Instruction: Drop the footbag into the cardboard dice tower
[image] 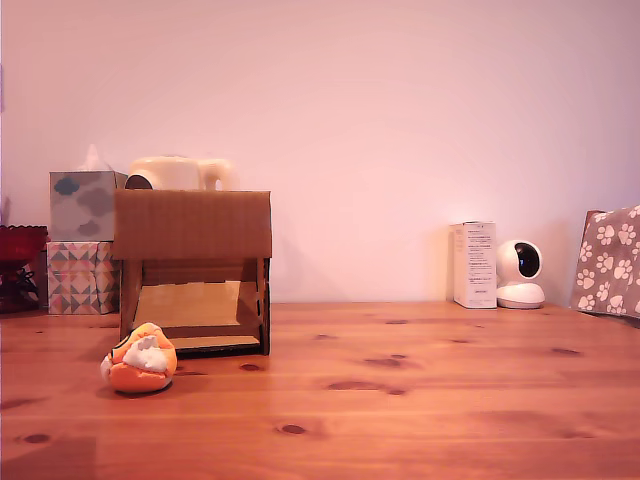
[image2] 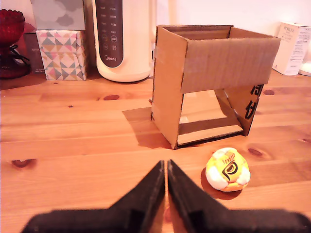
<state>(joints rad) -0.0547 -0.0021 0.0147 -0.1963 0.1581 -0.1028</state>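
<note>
Gripper point(image2: 166, 167) is clenched on nothing: in the wrist view its two dark fingers point(image2: 146, 194) meet tip to tip with only a hairline seam between them, low over the wooden table point(image2: 73, 145). The arm does not appear in the exterior view.

Footbag point(image2: 227, 169) sits on the table ahead of the fingertips and off to one side, close but apart from them. Orange and white panels, black logo facing the wrist camera. In the exterior view the footbag point(image: 140, 358) lies just in front of the tower's lower corner on the exterior view's left; whether it touches the cardboard can't be told.

Cardboard dice tower point(image2: 214, 77) stands upright beyond the footbag, further from the gripper. Top is open, upper front panel solid, lower front opening shows the sloped ramp inside. Same box in the exterior view point(image: 193, 225), ramp visible through the opening.

Behind the tower, well apart from the gripper: a cream appliance point(image2: 121, 39) with a dark control strip, two stacked tissue boxes point(image2: 60, 53), and a red glass dish point(image2: 10, 24) at the edge. Far side of the table also holds a white carton point(image: 474, 264), a small white camera point(image: 520, 273) and a paw-print bag point(image: 608, 262).
</note>
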